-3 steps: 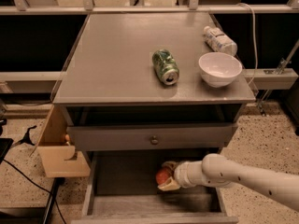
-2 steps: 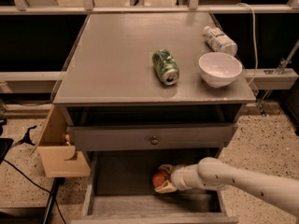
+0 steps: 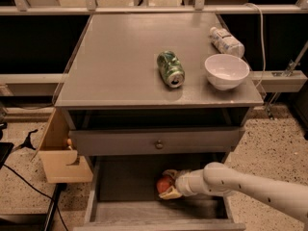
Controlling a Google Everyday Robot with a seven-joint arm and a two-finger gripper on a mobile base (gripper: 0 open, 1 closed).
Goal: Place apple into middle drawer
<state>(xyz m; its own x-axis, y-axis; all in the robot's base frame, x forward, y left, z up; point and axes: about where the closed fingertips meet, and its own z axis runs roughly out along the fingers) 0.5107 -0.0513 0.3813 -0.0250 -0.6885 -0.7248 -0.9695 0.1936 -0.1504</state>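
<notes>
Middle drawer [image 3: 120, 189] interior: apple [image 3: 163, 184] in opening hand [image 3: 166, 185].

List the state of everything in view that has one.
apple, in the opening pincer, inside the middle drawer
pincer, opening around the apple, low in the drawer
middle drawer, pulled open
drawer with knob, shut
green can, lying on its side
white bowl, upright, empty
bottle, lying on its side

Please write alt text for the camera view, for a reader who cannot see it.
The gripper is opening around the apple low inside the open middle drawer of a grey cabinet. On top are a green can, a white bowl and a bottle.
</notes>
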